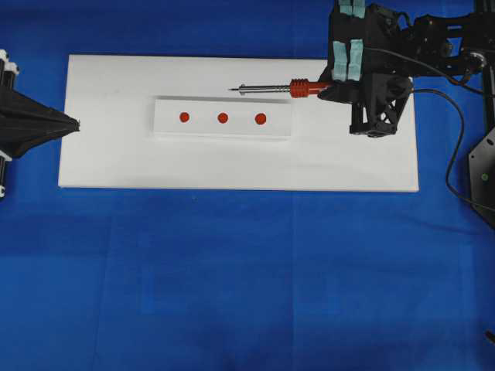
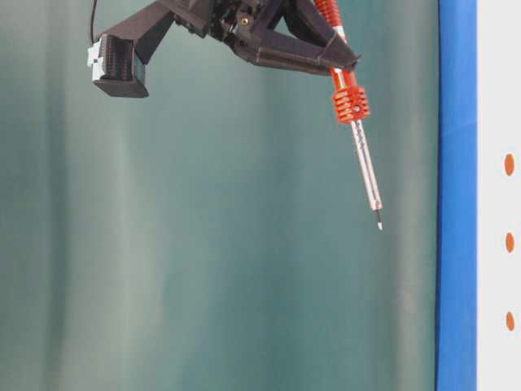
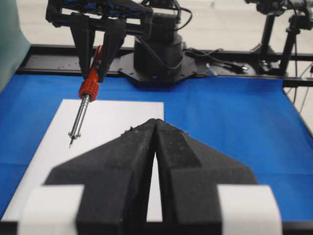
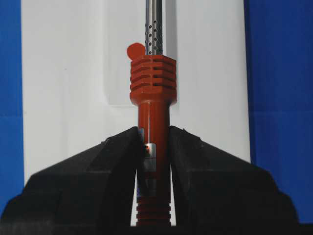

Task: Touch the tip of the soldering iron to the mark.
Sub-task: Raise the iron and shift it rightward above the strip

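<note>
I hold the red-orange ribbed-handled soldering iron (image 1: 282,89) clamped in the right gripper (image 4: 153,161), airborne; the left gripper (image 3: 154,147) is idle, fingers together; next, I judge, lower the tip toward the round red mark (image 1: 261,118) at five o'clock.

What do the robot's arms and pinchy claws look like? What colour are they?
Both are black. The left gripper has two chunky wedge fingers that narrow to a point, with white tape bands near the back. The right gripper has the same black wedge fingers, and its arm is a black frame with pale blue-green padded strips on top and thin black cables looping from it.
</note>
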Controlling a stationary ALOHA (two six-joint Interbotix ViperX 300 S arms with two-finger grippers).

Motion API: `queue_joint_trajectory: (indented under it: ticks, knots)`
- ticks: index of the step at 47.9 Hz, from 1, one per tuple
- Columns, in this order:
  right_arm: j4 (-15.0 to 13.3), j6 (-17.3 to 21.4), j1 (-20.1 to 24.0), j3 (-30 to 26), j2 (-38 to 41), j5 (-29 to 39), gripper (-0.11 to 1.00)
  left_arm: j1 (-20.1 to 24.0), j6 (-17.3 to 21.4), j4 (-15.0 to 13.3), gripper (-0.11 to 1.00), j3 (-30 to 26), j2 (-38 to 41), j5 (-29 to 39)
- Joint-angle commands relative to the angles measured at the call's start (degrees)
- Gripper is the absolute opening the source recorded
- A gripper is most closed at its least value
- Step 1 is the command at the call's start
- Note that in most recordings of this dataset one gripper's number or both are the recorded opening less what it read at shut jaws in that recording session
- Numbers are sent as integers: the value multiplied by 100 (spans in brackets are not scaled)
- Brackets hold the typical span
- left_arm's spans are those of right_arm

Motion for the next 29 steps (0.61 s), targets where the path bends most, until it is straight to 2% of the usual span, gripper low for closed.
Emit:
queue_joint_trajectory:
  ticks: [1, 29]
  knots:
    - [-9, 9, -9, -62, -114, -26, 6, -9, 0, 9, 0, -62, 44, -53]
    - [-9, 9, 0, -62, -62, -35, 6, -9, 0, 9, 0, -62, 35, -53]
